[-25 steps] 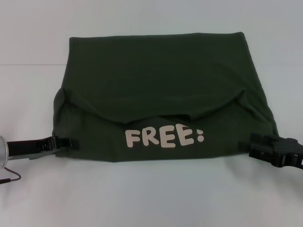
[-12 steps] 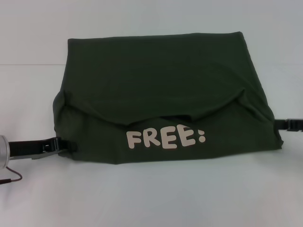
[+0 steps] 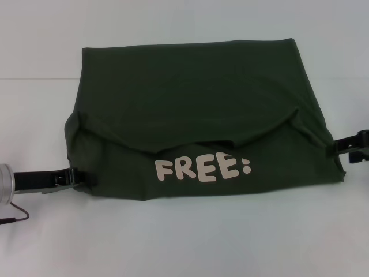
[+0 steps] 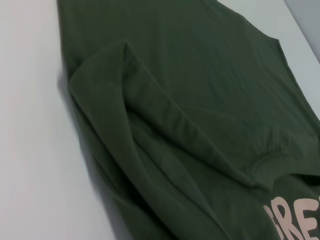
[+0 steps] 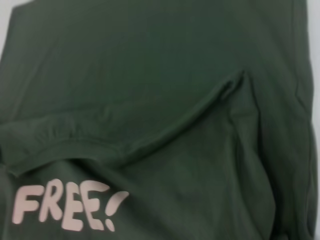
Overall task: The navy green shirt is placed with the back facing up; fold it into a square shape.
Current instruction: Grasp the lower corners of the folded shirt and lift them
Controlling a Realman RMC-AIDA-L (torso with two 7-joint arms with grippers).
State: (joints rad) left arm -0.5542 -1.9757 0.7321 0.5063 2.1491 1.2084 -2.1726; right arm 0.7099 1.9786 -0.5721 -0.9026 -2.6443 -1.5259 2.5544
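The navy green shirt (image 3: 196,98) lies on the white table as a wide folded block. A folded-over layer ends in a curved hem across its middle. Below the hem a pale "FREE:" print (image 3: 202,168) faces up. My left gripper (image 3: 86,178) lies low on the table, touching the shirt's near left corner. My right gripper (image 3: 341,144) reaches in from the right and meets the shirt's right edge at the height of the hem. The left wrist view shows the shirt (image 4: 200,100) with a raised fold. The right wrist view shows the shirt (image 5: 150,75) and its print (image 5: 65,205).
The white table (image 3: 184,242) spreads around the shirt, with a wide bare strip in front. My left arm's silver cuff (image 3: 4,183) and a thin dark cable (image 3: 14,218) lie at the near left edge.
My right gripper left the shirt's near right corner, swung out to the right and now sits farther back, at the right edge. The left gripper slid slightly nearer along the left corner.
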